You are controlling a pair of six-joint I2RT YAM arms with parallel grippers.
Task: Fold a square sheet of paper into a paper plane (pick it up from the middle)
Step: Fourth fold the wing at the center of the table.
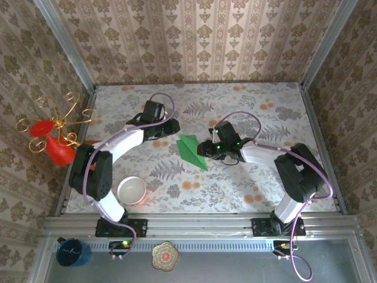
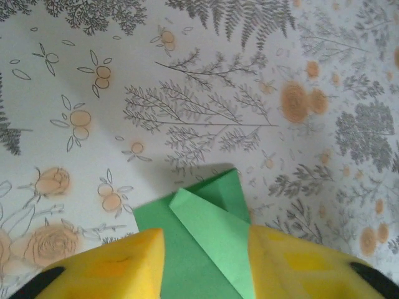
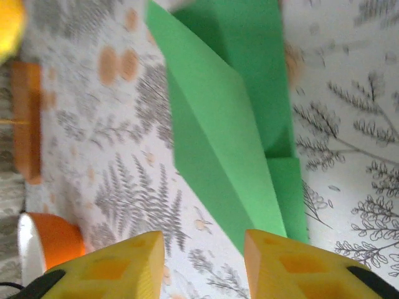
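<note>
Paper plane (image 1: 191, 151) lies flat mid-table between the arms. Left gripper (image 2: 206, 249) is part open, pads in the air short of one end, not pinching. Right gripper (image 3: 204, 249) is part open and empty, at the plane's edge. White bowl (image 1: 131, 190) sits near the left arm, clear of the plane. Gold wire stand (image 1: 50, 138) with red ornaments at far left. Floral table (image 1: 265, 188), wallpapered walls (image 1: 194, 41).

Robot lab cell: aluminium rail frame (image 1: 200, 223), 3 wallpapered panels (image 1: 194, 41) boxing in floral-print table (image 1: 235, 188).

Paper plane (image 1: 192, 151): bright green folded dart, layered flaps, lying mid table (image 1: 268, 177), tip pointing near-right
</note>
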